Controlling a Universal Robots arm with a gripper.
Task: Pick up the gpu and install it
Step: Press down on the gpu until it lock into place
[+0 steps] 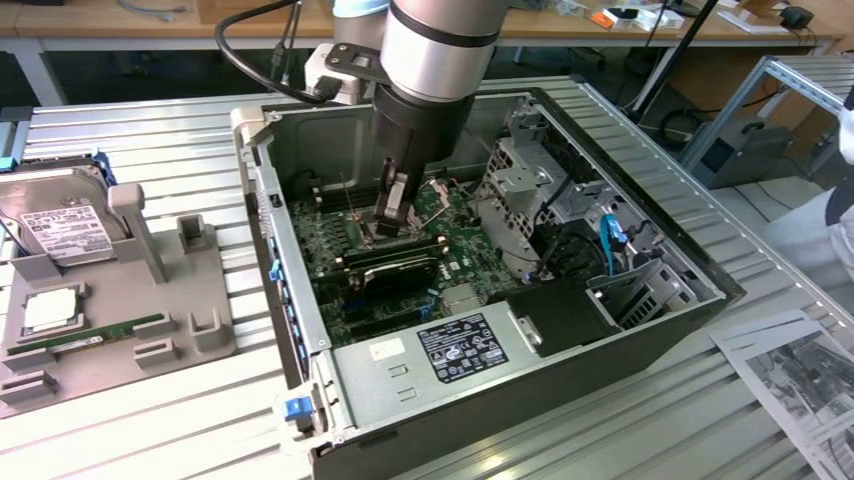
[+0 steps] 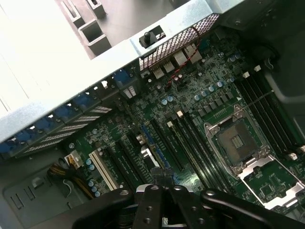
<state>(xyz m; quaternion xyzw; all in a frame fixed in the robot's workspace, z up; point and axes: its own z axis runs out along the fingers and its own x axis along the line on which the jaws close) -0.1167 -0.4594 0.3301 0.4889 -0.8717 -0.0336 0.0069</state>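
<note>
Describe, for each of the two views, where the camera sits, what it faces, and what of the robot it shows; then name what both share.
Exterior view: set high off the arm, looking down into the open computer case; shows the arm and pincer above the gpu.
Wrist view: on the wrist, facing the motherboard; shows the pincer.
Shared: motherboard, CPU socket, pincer.

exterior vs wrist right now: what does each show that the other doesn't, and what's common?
Exterior alone: the hard drive and memory stick on the grey holder beside the case, the power supply, and the gpu standing upright on the motherboard with the gripper just above it. Wrist alone: the open processor socket, the empty expansion slots, the rear ports. Both: the motherboard and case wall.
</note>
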